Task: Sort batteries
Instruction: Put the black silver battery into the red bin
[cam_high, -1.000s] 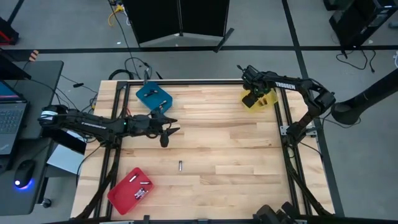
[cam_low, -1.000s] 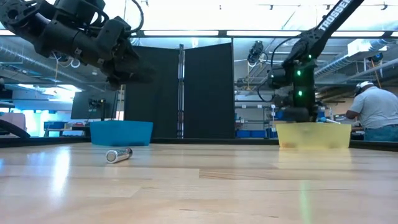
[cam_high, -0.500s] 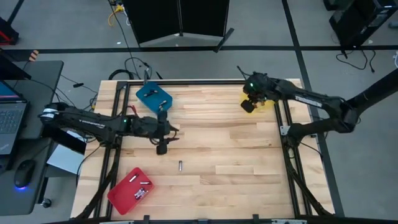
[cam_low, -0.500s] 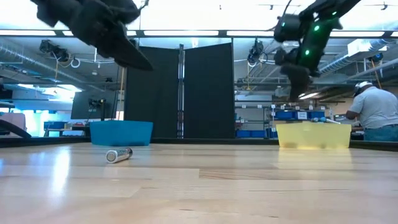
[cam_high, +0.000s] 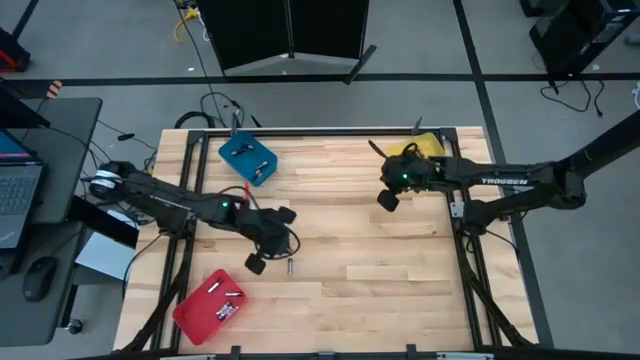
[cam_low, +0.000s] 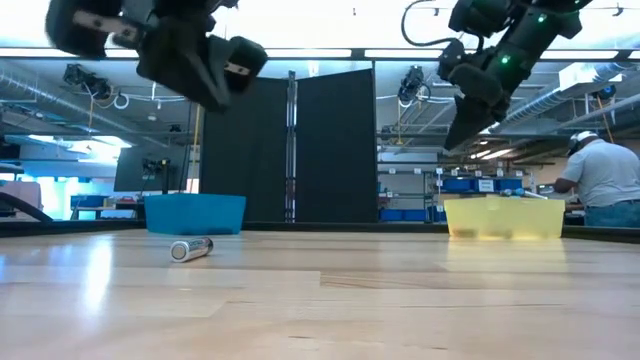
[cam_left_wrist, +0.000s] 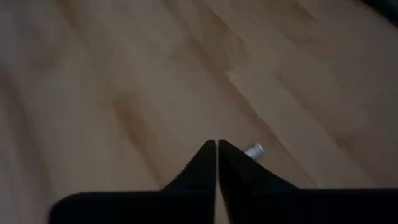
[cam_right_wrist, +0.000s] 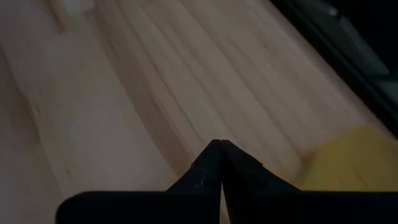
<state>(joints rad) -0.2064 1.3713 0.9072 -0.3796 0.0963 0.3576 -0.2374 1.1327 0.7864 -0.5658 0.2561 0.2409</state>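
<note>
While both dark arms now hang above the pale wooden desk (cam_high: 340, 225), each has moved away from the place where it was one second ago. The left arm was beside the blue plastic tray (cam_high: 247, 158) at the far left side of the desk. It has swung toward the near side, and the left gripper (cam_high: 256, 264) now sits just beside the one loose silvery cylindrical battery (cam_high: 290, 267), which lies alone on the bare wood between the blue tray and the red plastic tray (cam_high: 208, 305). This gripper was half open a second ago; the left wrist view now shows its two dark fingers (cam_left_wrist: 200, 171) pressed together with nothing between them, and the end of the battery shows just past their tips. In the low view the battery lies flat on the desk and the gripper is well above it.

The right arm was over the yellow plastic tray (cam_high: 424, 150) at the far right corner. It has pulled back toward the middle of the desk, and the right gripper (cam_high: 387, 199) now hangs near that tray, over bare wood. Its fingers are also closed and empty in the right wrist view.

I judge that both arms have just finished a drop into their trays. Only one battery seems to remain on the desk, and the left arm looks ready to take it next. The small batteries in the red tray (cam_high: 227, 305) stay as they were.
</note>
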